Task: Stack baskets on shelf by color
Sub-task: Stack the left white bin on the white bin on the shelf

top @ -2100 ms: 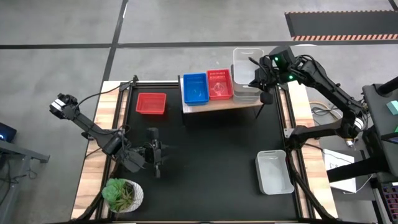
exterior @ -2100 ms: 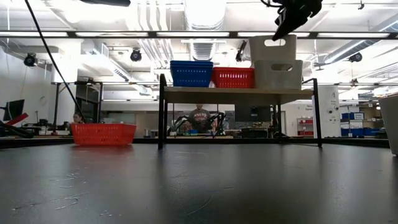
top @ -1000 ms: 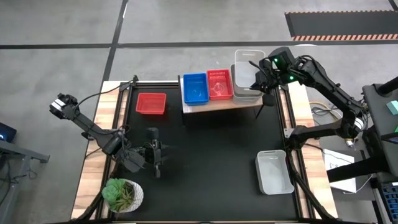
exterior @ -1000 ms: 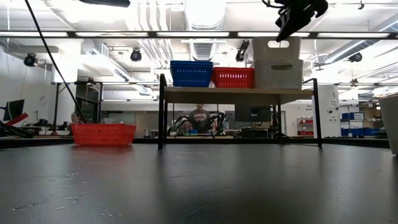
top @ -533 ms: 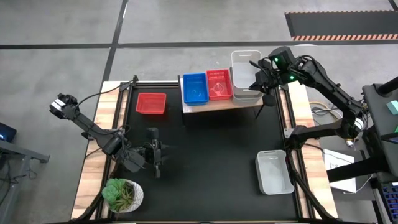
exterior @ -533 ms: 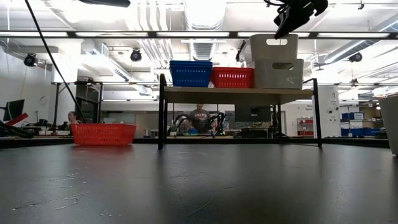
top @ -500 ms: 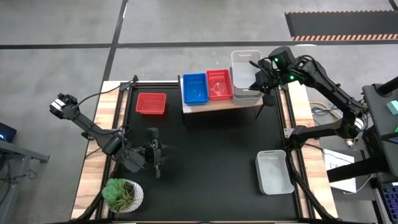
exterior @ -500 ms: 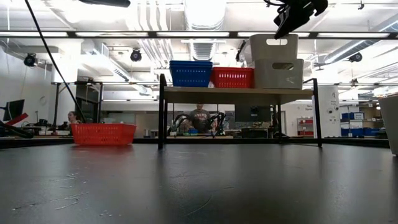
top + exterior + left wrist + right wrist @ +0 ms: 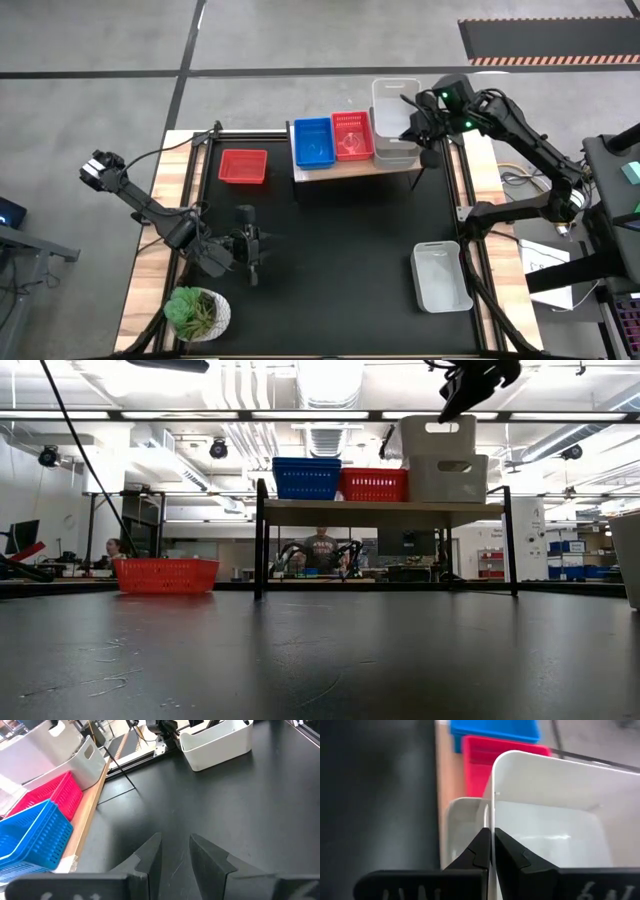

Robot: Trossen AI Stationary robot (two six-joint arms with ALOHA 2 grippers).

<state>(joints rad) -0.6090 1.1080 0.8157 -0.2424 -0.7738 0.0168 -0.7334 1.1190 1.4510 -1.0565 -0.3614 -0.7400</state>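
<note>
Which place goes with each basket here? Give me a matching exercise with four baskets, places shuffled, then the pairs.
Things:
1. blue basket
2. lone red basket
3. upper white basket
4. lone white basket

Places:
A. on the table, near its front right corner
B. held by its rim in the right claw, partly nested in another white basket
C. on the table, left of the shelf
D. on the shelf's left end

Pairs: 1-D, 2-C, 3-B, 4-A
</note>
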